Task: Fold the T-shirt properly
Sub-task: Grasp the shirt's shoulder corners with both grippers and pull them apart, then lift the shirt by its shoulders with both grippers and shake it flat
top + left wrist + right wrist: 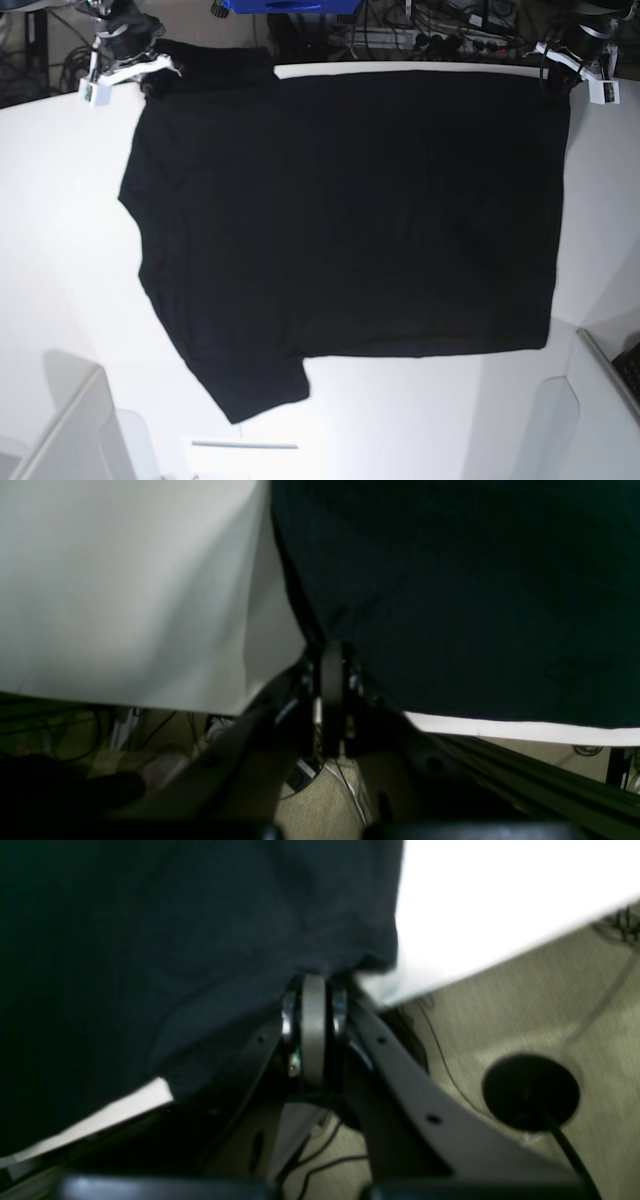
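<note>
The black T-shirt (350,220) lies spread flat on the white table (60,250), one sleeve pointing to the near left. At the far right corner of the cloth, my left gripper (560,55) holds the shirt's edge. In the left wrist view the left gripper (330,647) is shut, with the T-shirt (475,595) pinched between its fingers at the table's edge. My right gripper (150,65) is at the far left corner by the other sleeve. Seen from the right wrist, the right gripper (315,980) is shut on a bunched fold of the T-shirt (175,940).
Beyond the table's far edge are cables and a blue crate (285,5). A black round base (530,1092) stands on the carpet. White panels rise at the near left (70,430) and near right (600,390) corners.
</note>
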Available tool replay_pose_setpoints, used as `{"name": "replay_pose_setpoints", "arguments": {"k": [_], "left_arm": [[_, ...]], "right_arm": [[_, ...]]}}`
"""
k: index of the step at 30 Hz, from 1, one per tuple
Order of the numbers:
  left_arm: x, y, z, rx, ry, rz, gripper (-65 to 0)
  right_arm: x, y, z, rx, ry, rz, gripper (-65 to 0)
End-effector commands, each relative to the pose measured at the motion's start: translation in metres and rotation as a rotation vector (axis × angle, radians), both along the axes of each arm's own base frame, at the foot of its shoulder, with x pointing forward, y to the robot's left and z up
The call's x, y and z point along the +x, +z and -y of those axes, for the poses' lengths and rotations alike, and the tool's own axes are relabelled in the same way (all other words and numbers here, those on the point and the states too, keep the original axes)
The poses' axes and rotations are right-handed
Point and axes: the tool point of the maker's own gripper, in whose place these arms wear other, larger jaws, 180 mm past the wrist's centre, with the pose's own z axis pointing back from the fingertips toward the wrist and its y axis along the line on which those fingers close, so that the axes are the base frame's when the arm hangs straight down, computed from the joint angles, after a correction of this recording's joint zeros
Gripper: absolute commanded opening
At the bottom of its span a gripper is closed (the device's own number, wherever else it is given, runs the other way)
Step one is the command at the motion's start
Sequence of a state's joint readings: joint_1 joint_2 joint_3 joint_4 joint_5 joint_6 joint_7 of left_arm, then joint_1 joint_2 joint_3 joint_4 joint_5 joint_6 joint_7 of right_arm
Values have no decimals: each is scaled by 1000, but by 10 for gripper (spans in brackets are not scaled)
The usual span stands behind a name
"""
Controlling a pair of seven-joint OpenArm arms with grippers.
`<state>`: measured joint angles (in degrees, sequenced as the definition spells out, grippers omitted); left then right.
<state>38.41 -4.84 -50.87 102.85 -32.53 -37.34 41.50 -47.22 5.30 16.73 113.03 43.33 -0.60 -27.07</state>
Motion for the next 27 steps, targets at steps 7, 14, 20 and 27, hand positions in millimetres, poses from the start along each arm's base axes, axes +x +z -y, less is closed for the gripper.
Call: {"name": "replay_pose_setpoints", "arguments": {"k": [7,14,20,27], "left_arm": [[16,34,11,52,-45,88,-650],[33,45,15,13,-32,168,-650],[47,54,12,-23,32,233,-650],[60,58,10,-24,41,269,-650]], "right_arm": [[20,18,-3,-1,11,79,-650],[41,27,-3,0,13,136,-650],[59,37,-8,60,-3,193,-650],[85,53,-7,95,8,267,-650]]}}
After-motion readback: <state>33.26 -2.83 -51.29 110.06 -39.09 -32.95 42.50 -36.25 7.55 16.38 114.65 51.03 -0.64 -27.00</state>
